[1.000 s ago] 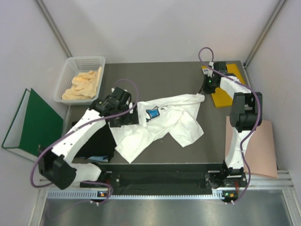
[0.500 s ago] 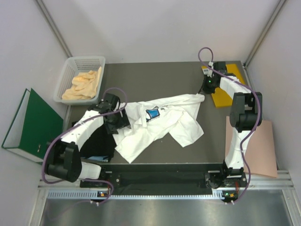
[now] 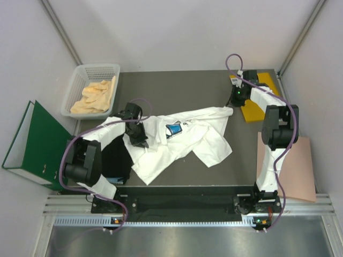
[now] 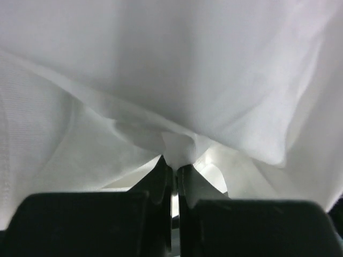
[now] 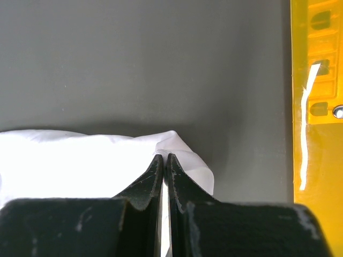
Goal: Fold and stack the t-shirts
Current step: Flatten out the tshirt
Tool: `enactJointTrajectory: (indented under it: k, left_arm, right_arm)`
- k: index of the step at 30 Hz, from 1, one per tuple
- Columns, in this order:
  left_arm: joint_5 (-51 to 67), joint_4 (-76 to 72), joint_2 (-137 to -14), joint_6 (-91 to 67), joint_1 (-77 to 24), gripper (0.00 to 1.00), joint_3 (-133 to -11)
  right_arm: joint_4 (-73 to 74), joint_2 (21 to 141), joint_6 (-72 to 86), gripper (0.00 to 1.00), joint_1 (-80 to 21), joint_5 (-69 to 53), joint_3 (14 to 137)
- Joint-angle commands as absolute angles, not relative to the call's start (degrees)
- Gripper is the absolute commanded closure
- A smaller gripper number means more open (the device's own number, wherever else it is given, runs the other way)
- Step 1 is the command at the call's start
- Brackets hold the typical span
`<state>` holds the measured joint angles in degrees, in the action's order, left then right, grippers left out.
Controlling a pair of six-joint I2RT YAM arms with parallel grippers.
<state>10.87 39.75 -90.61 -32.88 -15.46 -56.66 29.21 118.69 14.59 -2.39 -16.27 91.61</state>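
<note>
Pinching a small fold of the white t-shirt (image 4: 177,80), the left fingers (image 4: 161,176) are pressed together with only a sliver of a gap between them, and in the left wrist view we see the cloth bunch up into their tips and fill the rest of the picture. The right fingers (image 5: 155,171) are likewise shut, and we find a corner of the same white t-shirt caught at their tips, lying flat on the dark counter (image 5: 134,64) with the orange-yellow envelope (image 5: 316,107) just off to one side. From above, we see the white t-shirt (image 3: 182,142) spread crumpled across the middle of the counter (image 3: 182,91), its blue print (image 3: 174,130) facing up, one end drawn out toward the right fingers (image 3: 231,107) at the far right and its left part gathered under the left fingers (image 3: 136,136). The black t-shirt (image 3: 115,158) lies at the near left, touching the white one and partly hidden by the left arm. Farther out we note a basket (image 3: 96,65) holding a yellow cloth (image 3: 94,96) at the far left corner, a green binder (image 3: 37,139) off the left edge, and a pink sheet (image 3: 292,171) off the right edge.
</note>
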Motion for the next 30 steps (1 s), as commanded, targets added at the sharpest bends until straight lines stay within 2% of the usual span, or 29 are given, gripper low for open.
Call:
enactJointTrajectory:
  k: [1, 7, 14, 15, 17, 21, 25, 27, 28, 30]
  left_arm:
    - [6.96, 43.58, -86.23, -31.38, -15.29, 1.00, -67.46]
    - [-1.12, 49.65, -86.66, -29.09, -13.71, 1.00, -87.49]
    - [-0.27, 43.24, -89.73, -29.62, -10.81, 1.00, -98.51]
    - [1.91, 43.42, -91.56, -29.45, -10.72, 0.95, -99.13]
    - [6.13, 42.81, -93.07, -28.39, -10.81, 0.94, -98.88]
    - [9.92, 40.18, -94.13, -28.30, -10.81, 1.00, -93.79]
    - [11.60, 39.02, -94.74, -28.21, -10.81, 0.99, -84.32]
    - [12.30, 39.81, -95.88, -27.95, -10.72, 0.87, -81.06]
    - [12.65, 39.47, -96.24, -27.95, -10.81, 0.70, -79.99]
    - [13.18, 38.33, -96.59, -27.86, -10.81, 0.50, -77.19]
  right_arm:
    - [29.09, 116.64, 14.06, 0.99, -2.29, -16.79, 94.04]
    - [29.53, 112.60, 14.68, 1.00, -2.20, -16.87, 96.15]
    - [28.39, 107.32, 15.82, 1.00, -2.20, -16.44, 101.33]
    - [28.91, 107.05, 15.82, 1.00, -2.02, -16.09, 102.73]
    - [29.44, 107.23, 15.64, 1.00, -1.85, -16.00, 103.71]
    - [29.53, 107.05, 15.38, 1.00, -1.58, -16.17, 102.31]
    - [28.04, 106.09, 15.56, 1.00, -1.50, -16.09, 98.27]
    - [27.51, 105.73, 15.56, 1.00, -1.49, -16.08, 96.17]
    - [27.25, 105.65, 15.64, 1.00, -1.49, -16.08, 95.54]
    - [26.81, 105.73, 15.64, 1.00, -1.41, -16.17, 94.40]
